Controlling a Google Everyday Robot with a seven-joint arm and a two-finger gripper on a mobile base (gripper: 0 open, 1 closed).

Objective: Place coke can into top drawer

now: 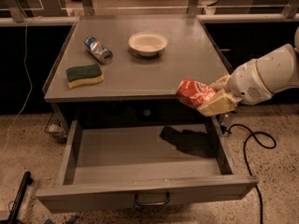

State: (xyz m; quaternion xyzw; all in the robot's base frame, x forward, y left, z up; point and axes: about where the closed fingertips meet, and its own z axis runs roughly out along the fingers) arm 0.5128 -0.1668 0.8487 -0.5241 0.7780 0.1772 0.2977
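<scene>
A shiny red-orange coke can [195, 93] with white markings hangs in the air just off the front right corner of a grey metal table [187, 64]. It lies tilted on its side, partly over the table's front edge and partly over the open drawer below. It touches neither the tabletop nor the drawer floor.

The gripper [206, 97] holds the can from the right. Its two pale yellow fingers [218, 105] are closed around the can's right end, one above and one below, only as far apart as the can is thick. The white, rounded arm [271, 73] reaches in from the right edge of the view.

Directly underneath, the top drawer [93, 197] is pulled fully out towards the viewer. It is wide, shallow and grey, with a curved metal handle [152, 200] at the centre of its front panel. A dark shadow [187, 139] of the can and gripper falls on the drawer floor near its back right corner.

Three other things sit on the tabletop, all well apart from the coke can. A white bowl [147, 43] stands upright near the middle of the back half. A blue-and-silver can [98, 50] lies on its side towards the left edge. Just in front of it, near the front left corner, rests a sponge [84, 75] with a green top and yellow underside.

The table stands on a speckled floor, where a black cable [254, 141] curls to the right of the drawer.
</scene>
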